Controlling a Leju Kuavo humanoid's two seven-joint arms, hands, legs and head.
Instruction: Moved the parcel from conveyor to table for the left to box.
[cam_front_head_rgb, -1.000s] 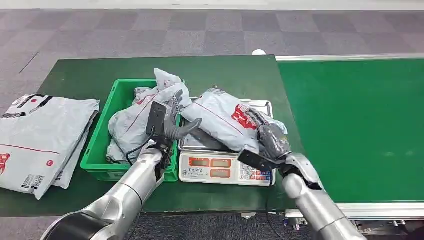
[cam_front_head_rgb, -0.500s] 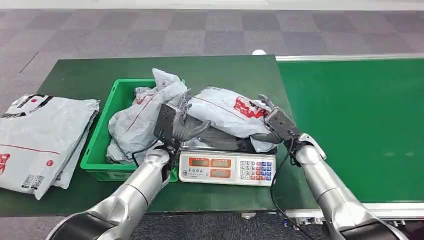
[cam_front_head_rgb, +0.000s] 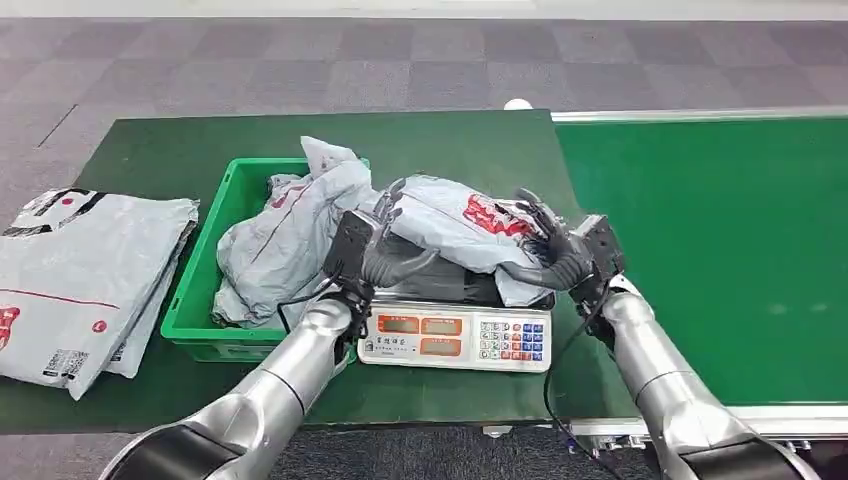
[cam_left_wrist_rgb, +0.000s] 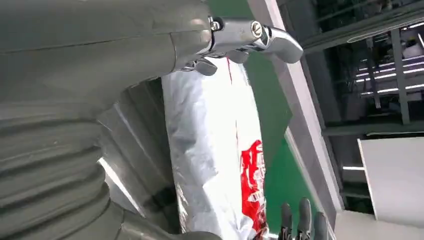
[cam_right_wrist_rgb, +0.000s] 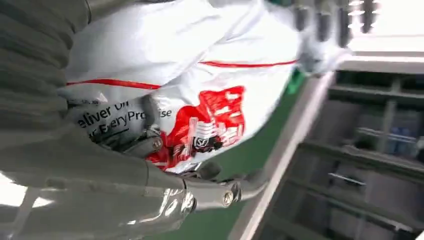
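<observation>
Two hands press against one grey plastic mailer parcel (cam_front_head_rgb: 462, 225) from opposite ends, as it rests on the weighing scale (cam_front_head_rgb: 455, 335). The left hand (cam_front_head_rgb: 385, 250) has its fingers spread over the parcel's near-left end with the thick thumb curled beneath; the right hand (cam_front_head_rgb: 552, 250) cups the far end, dark fingers wrapped over the top and thumb underneath. Compared with a second ago, when the right hand lay on top of the parcel and pressed it onto the scale pan, the right wrist has rotated outward and the right hand has risen, while the parcel still rests on the pan. By my reading, the parcel is still on the scale and no handover leftward is underway.

The parcel is soft, crinkled polythene with a glossy sheen, a thin red line and a red printed logo (cam_right_wrist_rgb: 210, 125); it sags between the hands and will probably deform when gripped. Just beyond the left hand stands a rigid green plastic crate (cam_front_head_rgb: 200, 290) holding similar lumpy bags. Farther out lie flat mailers (cam_front_head_rgb: 80, 280) on the green table, and past the right hand, the smooth green conveyor belt (cam_front_head_rgb: 720, 250).
</observation>
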